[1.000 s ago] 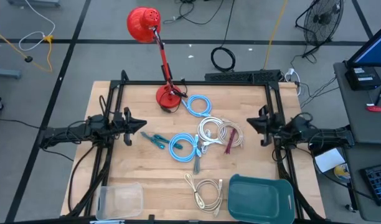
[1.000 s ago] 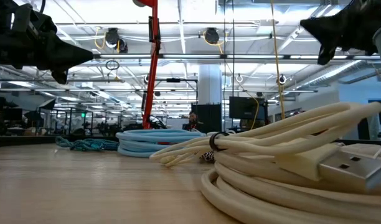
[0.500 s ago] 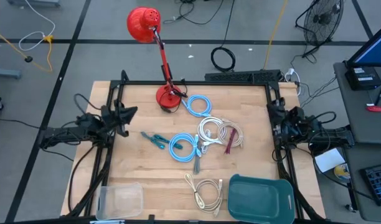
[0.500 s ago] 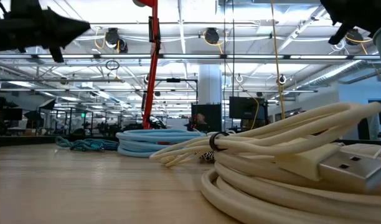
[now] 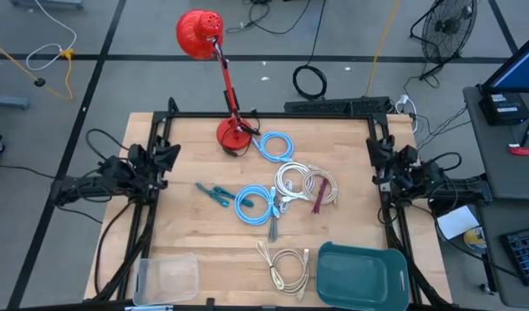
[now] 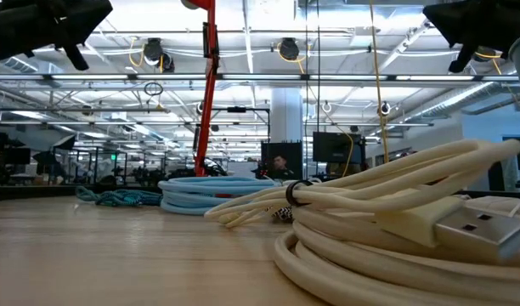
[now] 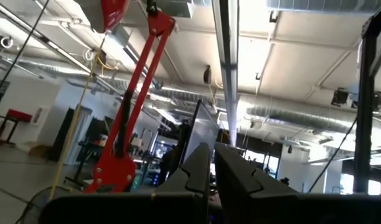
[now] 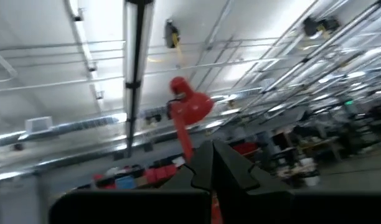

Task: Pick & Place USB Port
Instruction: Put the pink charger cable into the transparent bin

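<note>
Both of your arms are pulling back from the middle of the table (image 5: 187, 250) to its sides, compared with a second ago: the left gripper (image 5: 171, 155) is now sitting over the left edge, tilted upward, and the right gripper (image 5: 377, 155) is sitting over the right edge, likewise raised. You are keeping the left gripper's fingers (image 7: 200, 168) nearly together with only a thin slit between them, holding nothing; the right gripper's fingers (image 8: 206, 165) are pressed together, also holding nothing. Each wrist view is looking up at the ceiling past the red lamp (image 5: 214, 60).

Your USB cable (image 5: 286, 263), the cream one with the flat plug (image 6: 472, 231), is lying coiled near the front edge, just beside the green bin (image 5: 361, 275) and well apart from both grippers. Two blue coils (image 5: 256, 203), a white coil (image 5: 292, 181), a beige coil (image 5: 321, 187) and a teal cable (image 5: 214, 194) are lying in the middle of the table, and a clear box (image 5: 167, 278) is standing at the front left corner
</note>
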